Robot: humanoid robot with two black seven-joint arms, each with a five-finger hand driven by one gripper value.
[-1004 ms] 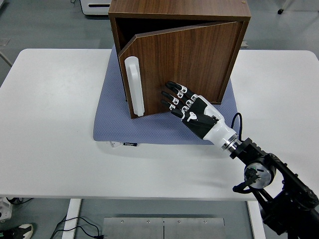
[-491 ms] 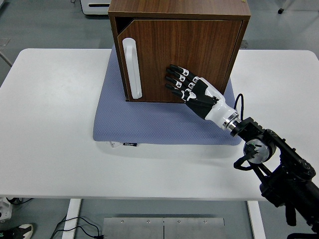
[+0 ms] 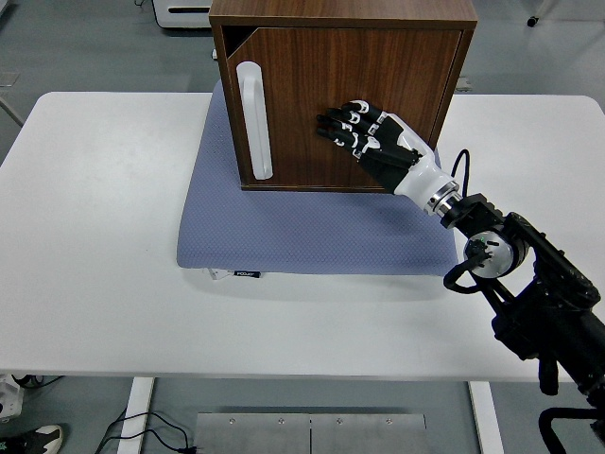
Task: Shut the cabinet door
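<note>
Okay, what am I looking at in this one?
The robot's right hand is pressed flat, fingers spread, against the front of a wooden cabinet's door. The cabinet sits on a blue-grey mat on the white table. The door looks almost shut, with only a thin gap showing at its top left corner, above the white handle. The left arm isn't in view.
</note>
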